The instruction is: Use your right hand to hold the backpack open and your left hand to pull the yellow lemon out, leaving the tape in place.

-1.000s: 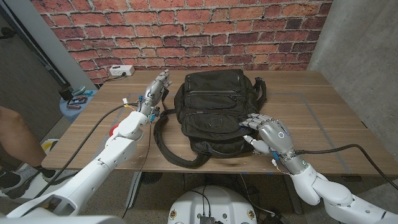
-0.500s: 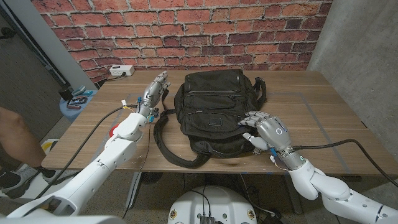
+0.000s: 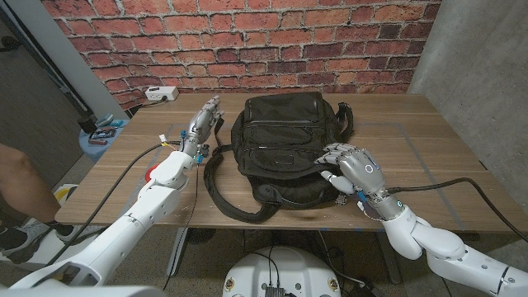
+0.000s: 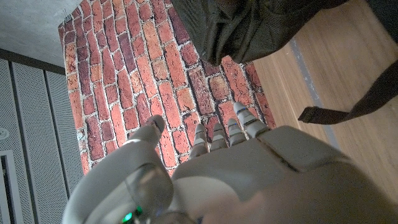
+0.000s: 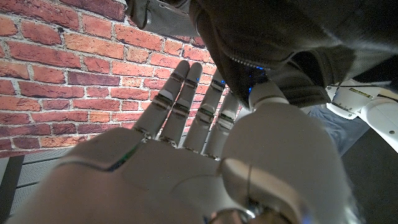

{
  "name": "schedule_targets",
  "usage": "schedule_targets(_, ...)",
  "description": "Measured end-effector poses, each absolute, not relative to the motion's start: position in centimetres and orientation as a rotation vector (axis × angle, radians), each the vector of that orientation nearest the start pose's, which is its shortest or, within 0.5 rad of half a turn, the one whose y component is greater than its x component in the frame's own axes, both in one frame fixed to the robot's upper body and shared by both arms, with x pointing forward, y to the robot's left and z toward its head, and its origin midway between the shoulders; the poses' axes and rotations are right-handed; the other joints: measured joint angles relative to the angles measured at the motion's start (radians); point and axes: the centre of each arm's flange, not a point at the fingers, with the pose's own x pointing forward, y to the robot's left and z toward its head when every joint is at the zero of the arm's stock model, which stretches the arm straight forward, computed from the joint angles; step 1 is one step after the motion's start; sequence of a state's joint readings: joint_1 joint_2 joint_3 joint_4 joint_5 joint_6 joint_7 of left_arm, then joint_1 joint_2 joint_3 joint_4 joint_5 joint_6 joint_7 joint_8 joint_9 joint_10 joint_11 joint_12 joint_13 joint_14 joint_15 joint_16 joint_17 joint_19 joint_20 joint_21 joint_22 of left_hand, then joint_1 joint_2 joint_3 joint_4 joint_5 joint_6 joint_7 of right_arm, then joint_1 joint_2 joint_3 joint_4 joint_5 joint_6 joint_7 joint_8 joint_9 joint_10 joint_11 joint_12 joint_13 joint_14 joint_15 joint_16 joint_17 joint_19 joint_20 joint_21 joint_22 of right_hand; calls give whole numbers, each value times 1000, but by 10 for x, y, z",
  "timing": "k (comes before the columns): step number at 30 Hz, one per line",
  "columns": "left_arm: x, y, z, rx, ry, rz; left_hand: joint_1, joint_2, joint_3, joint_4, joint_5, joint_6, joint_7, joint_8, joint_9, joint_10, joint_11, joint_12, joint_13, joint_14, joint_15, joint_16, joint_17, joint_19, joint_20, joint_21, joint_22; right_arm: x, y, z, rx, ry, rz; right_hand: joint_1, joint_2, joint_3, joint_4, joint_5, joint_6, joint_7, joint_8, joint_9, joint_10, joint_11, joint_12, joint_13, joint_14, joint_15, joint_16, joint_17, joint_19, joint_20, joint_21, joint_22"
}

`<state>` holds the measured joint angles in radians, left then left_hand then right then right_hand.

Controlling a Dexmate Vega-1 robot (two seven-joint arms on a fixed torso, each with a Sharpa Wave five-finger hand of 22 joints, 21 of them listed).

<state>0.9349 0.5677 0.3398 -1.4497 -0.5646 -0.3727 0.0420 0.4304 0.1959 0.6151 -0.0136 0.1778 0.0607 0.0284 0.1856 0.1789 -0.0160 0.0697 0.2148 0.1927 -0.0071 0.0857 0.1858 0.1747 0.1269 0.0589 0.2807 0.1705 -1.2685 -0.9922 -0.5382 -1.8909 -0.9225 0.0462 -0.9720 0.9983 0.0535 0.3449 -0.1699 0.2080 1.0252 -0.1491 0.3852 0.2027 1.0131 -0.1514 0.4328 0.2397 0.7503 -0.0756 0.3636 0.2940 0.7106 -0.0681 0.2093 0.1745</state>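
Observation:
The black backpack [image 3: 285, 140] lies closed-looking on the wooden table [image 3: 429, 140], with its straps looped toward the near edge. My right hand [image 3: 351, 167] is at the bag's near right side, fingers and thumb nearly closed and touching the fabric. In the right wrist view those fingers [image 5: 186, 106] reach straight out beside a zipper line on the backpack [image 5: 280, 37], gripping its edge. My left hand [image 3: 203, 124] hovers just off the bag's left side with fingers extended and nothing in it. In the left wrist view the left hand [image 4: 211, 168] points past the backpack [image 4: 249, 31]. Lemon and tape are hidden.
A shoulder strap [image 3: 221, 191] curls over the table near the front edge. A white power strip [image 3: 162, 94] lies at the back left corner. A blue stool with small items [image 3: 101, 134] and a person's leg [image 3: 16, 177] are left of the table.
My right hand has closed further on the backpack's right side. My left hand has barely moved.

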Motion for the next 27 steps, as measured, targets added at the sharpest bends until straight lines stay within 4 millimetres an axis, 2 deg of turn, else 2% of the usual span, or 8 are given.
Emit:
schedule_targets(14,616,296,-18,33,-711,-190,0,0,0,0,0,0,0,0,0,0,0,0,0,0,0,0,0,0,0,-4,4,456,-221,-105,-1294,-1369,-240,34,5,0,0,-9,20,15,8,0,36,-7,19,13,42,-13,11,10,9,-2,0,0)
schedule_targets(27,621,302,-14,34,-706,-192,5,-3,4,4,0,0,0,0,0,0,0,0,0,0,0,0,-3,0,0,-4,4,462,-221,-86,-1218,-1335,-209,50,2,-3,-3,-9,26,20,16,-1,37,-8,22,19,58,-19,11,10,9,-2,0,0)
